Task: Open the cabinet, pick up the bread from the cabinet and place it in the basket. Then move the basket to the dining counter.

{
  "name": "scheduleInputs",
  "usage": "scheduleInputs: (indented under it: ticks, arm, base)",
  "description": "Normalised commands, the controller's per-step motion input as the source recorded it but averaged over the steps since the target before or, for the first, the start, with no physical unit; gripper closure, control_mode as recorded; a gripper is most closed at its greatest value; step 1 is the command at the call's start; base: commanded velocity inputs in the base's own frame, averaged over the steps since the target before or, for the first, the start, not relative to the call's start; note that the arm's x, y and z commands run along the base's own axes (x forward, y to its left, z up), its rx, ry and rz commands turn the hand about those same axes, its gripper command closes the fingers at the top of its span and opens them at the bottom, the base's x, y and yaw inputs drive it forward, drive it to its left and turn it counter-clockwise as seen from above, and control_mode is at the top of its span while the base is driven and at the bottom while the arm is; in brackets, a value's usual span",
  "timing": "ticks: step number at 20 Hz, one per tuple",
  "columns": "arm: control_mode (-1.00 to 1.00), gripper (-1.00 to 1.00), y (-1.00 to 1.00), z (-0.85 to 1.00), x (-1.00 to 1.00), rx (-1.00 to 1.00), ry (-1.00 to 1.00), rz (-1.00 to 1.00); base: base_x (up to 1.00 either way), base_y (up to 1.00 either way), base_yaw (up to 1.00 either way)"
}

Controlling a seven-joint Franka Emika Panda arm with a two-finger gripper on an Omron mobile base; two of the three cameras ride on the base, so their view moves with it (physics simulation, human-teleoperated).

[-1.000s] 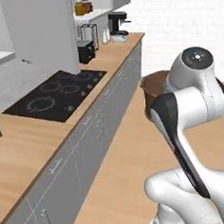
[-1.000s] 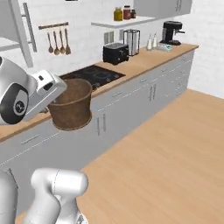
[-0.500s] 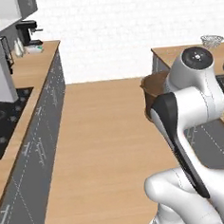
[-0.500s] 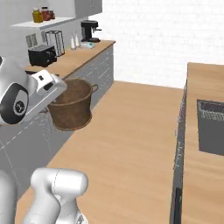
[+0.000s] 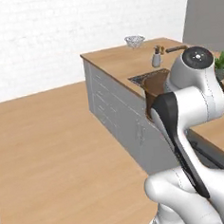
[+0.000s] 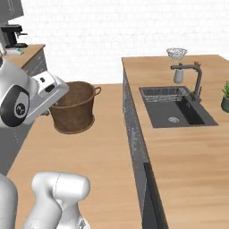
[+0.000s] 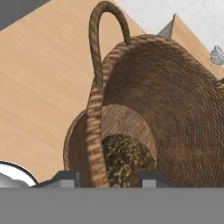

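One brown woven basket (image 6: 74, 107) hanging in mid-air over the wood floor (image 6: 85, 165), gripped at its near rim by the gripper (image 7: 107, 177). Jaws clamped on that rim wall, one dark finger (image 7: 65, 177) sitting outside the weave and the other inside the bowl. Riding along at the bottom of the basket: a dark, seedy loaf of bread (image 7: 127, 159), resting against the inner wall. One loop handle (image 7: 107, 39) sticking up off the rim in the hand view, another poking out toward the island in the right base view.

Sitting just to the right of the basket: the dining counter (image 6: 188, 147), not touching it, with a dark inset sink (image 6: 174, 107), a dark faucet (image 6: 192, 78), a glassy bowl (image 6: 176, 53) at the far end and a bit of green plant (image 6: 225, 96) at the edge. Peeking in at far left, a black coffee machine (image 6: 11, 36) on another worktop.

Looking for brands, labels or lettering anywhere — not finding anything readable on the basket, the machine or the counter.
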Motion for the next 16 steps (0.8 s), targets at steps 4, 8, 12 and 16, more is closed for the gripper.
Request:
scheduleInputs:
  ticks: [4, 8, 12, 16]
  arm:
    - [1.0, 1.0, 0.0, 0.0, 0.0, 0.0, 0.0, 0.0]
    - [1.0, 1.0, 0.0, 0.0, 0.0, 0.0, 0.0, 0.0]
    - [1.0, 1.0, 0.0, 0.0, 0.0, 0.0, 0.0, 0.0]
    - [1.0, 1.0, 0.0, 0.0, 0.0, 0.0, 0.0, 0.0]
  base:
    - [-0.43, 0.0, -0.46]
    - [-0.84, 0.0, -0.4]
    - [-0.96, 0.0, -0.39]
    - [-0.81, 0.0, -0.43]
